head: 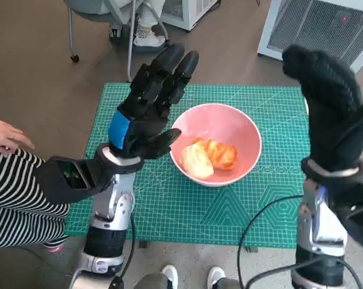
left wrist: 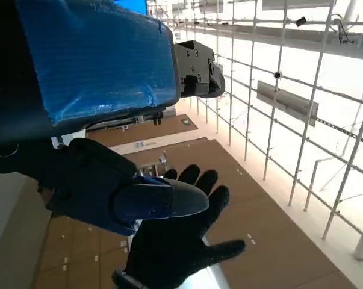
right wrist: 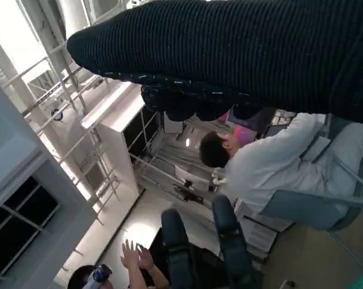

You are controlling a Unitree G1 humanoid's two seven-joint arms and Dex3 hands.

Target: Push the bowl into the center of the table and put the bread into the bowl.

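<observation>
The bread lies in the pink bowl, between both raised hands, fingers released: left hand, right hand.

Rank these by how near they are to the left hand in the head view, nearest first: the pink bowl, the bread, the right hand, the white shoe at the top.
From the left hand:
1. Pink bowl, its rim right beside the fingers.
2. Bread, inside the bowl.
3. White shoe, on the floor beyond the mat.
4. Right hand, raised at the table's far right side.
</observation>
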